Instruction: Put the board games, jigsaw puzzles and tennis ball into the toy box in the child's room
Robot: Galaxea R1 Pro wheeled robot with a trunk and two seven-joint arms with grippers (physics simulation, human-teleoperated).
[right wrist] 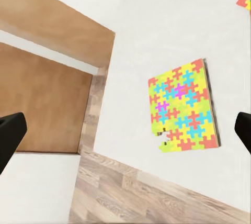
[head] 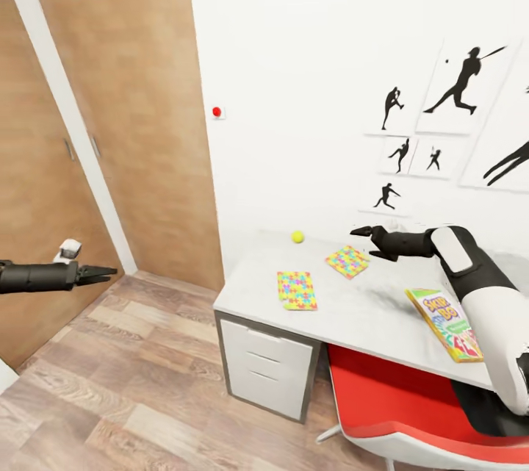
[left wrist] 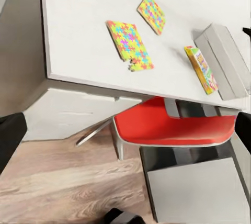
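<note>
Both end effectors empty, left (head: 103,273) spread open, right (head: 361,231) spread above table (head: 353,309), near-edge jigsaw puzzle (head: 296,289) unobstructed.

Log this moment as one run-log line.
right gripper: open, above table | tennis ball, two jigsaw puzzles, Skip-Bo box: on table, ungrasped

A child's room in a home — white desk (head: 353,309) strewn with jigsaw puzzles (head: 297,289), baseball silhouette pictures (head: 461,83), wood-plank floor (head: 125,397).
</note>
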